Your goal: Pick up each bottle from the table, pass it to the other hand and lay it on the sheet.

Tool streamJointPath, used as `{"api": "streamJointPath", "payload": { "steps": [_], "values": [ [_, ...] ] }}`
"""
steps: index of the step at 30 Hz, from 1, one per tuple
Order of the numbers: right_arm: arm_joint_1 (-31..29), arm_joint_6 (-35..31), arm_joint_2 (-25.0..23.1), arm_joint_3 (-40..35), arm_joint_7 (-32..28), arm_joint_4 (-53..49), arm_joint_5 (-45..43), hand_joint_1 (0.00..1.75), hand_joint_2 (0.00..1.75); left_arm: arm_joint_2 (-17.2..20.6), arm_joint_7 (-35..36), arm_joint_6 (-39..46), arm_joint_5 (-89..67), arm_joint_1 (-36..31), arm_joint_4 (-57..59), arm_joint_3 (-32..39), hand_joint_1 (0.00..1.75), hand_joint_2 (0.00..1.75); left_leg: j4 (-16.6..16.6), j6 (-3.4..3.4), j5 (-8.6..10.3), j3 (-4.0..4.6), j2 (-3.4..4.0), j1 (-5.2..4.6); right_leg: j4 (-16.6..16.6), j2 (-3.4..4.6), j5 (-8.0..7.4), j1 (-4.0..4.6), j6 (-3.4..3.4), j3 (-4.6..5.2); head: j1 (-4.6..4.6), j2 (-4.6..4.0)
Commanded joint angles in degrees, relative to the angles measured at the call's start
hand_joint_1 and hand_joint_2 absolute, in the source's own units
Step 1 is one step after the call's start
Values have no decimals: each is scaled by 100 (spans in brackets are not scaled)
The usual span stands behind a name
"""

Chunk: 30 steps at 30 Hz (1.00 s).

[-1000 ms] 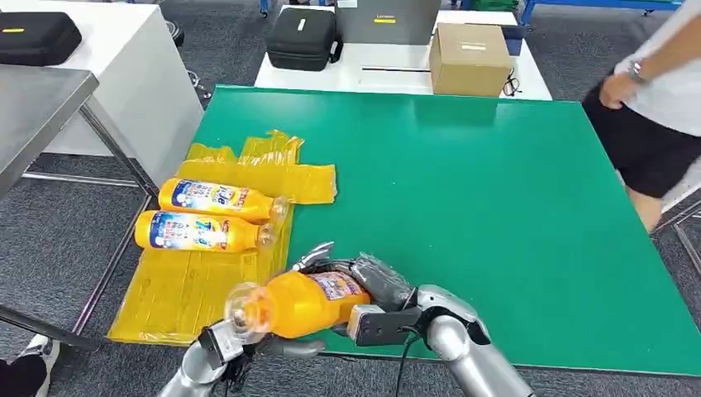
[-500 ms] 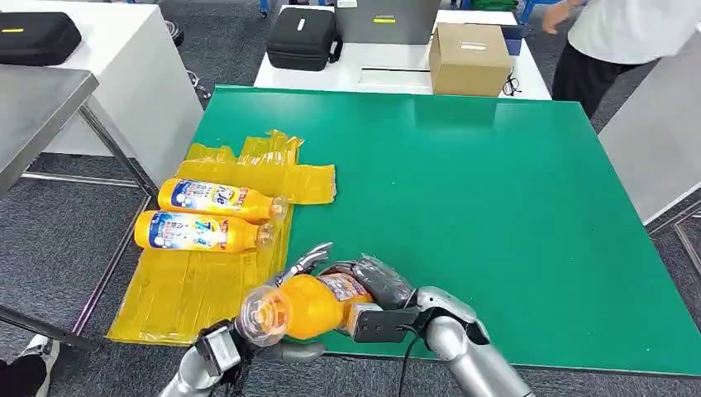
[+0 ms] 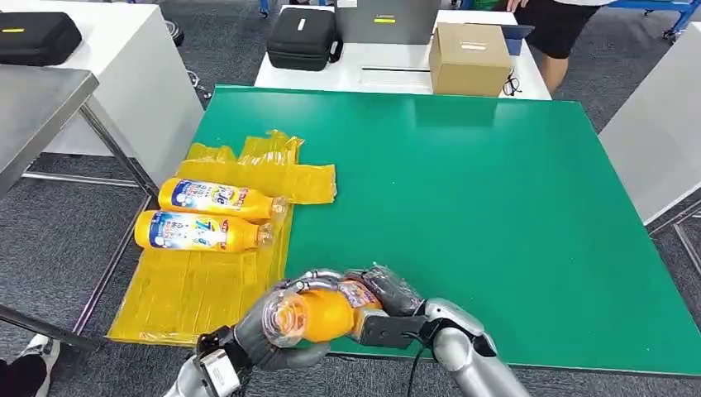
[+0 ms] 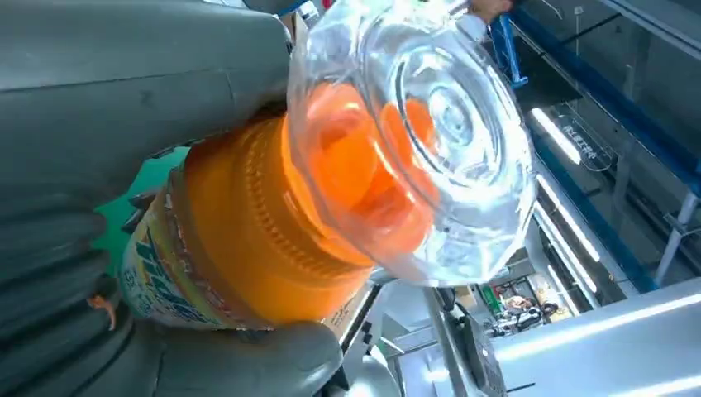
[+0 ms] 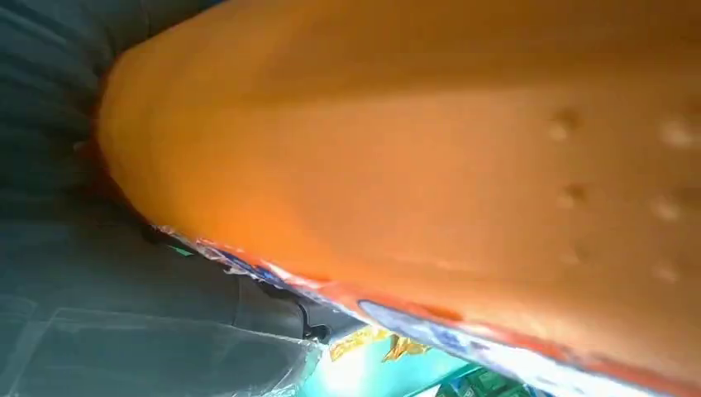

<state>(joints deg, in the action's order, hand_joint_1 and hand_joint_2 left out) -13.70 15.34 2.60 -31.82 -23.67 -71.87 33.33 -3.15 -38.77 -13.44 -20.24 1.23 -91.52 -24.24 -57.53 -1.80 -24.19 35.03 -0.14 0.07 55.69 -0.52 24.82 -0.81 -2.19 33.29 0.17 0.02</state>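
Left hand (image 3: 269, 331) now wraps its fingers around the neck end of the orange bottle (image 3: 318, 313) — half a second ago those fingers were still spread beside it. Right hand (image 3: 382, 291) keeps its hold on the labelled body, so both hands grip the one bottle just over the near edge of the green table (image 3: 496, 207). From the left wrist view the clear cap (image 4: 413, 141) fills the picture, thumb and fingers pressed to the orange shoulder. That reads as the handover at its midpoint: the right hand has yet to let go. Two bottles (image 3: 207, 215) already lie side by side on the yellow sheet (image 3: 190, 289), which hangs over the table's left edge. Beyond the table stand a cardboard box (image 3: 469, 58) and a black case (image 3: 303, 37) on a white bench — and a person (image 3: 554, 21) has moved to the far corner.
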Motion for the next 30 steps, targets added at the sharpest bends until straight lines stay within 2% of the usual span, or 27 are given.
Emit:
{"api": "streamJointPath", "payload": {
  "steps": [1,2,3,4,5,6,13,14,18,25,30],
  "values": [
    [4,-83,90,63,87,229,104,171,175,157,-123,-42,-63,-299,260,-458,175,175,3,7,-4,-14,-9,4,-5,-6,6,5,7,-18,-2,0],
    [23,-92,110,55,81,167,122,173,175,143,-123,-32,-72,-300,297,-415,175,175,4,5,-3,-12,-8,2,-5,-5,5,3,5,-14,-2,0],
    [34,-96,117,57,81,137,124,161,175,139,-123,-20,-82,-299,309,-395,175,175,2,7,-6,-18,-9,4,-5,-5,7,4,7,-21,-2,0],
    [60,-106,128,67,82,62,127,141,175,126,-123,-16,-86,-282,315,-349,175,175,2,4,-2,-10,-8,2,-3,-5,4,2,4,-12,-2,0],
    [101,-127,143,76,77,-44,144,82,175,113,-123,0,-112,-255,308,-289,175,175,2,7,-6,-19,-9,4,-4,-5,8,4,7,-22,-2,0],
    [130,-144,154,87,73,-106,156,10,175,103,-123,10,-130,-247,302,-258,175,175,3,5,-4,-13,-8,3,-5,-5,5,3,6,-15,-2,0],
    [172,-146,171,97,74,-194,152,10,175,110,-123,-13,-126,-248,291,-235,175,175,3,6,-3,-8,-3,1,-2,1,3,0,6,-9,-2,0],
    [208,-173,162,132,71,-241,169,0,175,59,-123,89,-264,-222,295,-159,175,175,0,9,-7,-15,-2,4,-2,2,6,4,9,-18,-2,0],
    [418,-254,189,281,44,-723,171,0,175,-49,71,687,-912,-111,-83,184,175,175,-1,9,-7,-11,-7,4,1,-3,9,3,9,-13,-2,0],
    [399,-298,-55,541,79,-666,251,0,175,-92,1221,2150,-2407,-2,-1162,495,175,175,-4,6,-6,-1,1,4,4,4,4,4,6,-2,-2,0],
    [385,-473,-169,743,71,-739,252,0,175,-85,2025,2769,-3278,25,-1271,679,175,175,0,8,-5,-5,5,4,2,9,3,3,8,-5,-2,0]
  ]
}}
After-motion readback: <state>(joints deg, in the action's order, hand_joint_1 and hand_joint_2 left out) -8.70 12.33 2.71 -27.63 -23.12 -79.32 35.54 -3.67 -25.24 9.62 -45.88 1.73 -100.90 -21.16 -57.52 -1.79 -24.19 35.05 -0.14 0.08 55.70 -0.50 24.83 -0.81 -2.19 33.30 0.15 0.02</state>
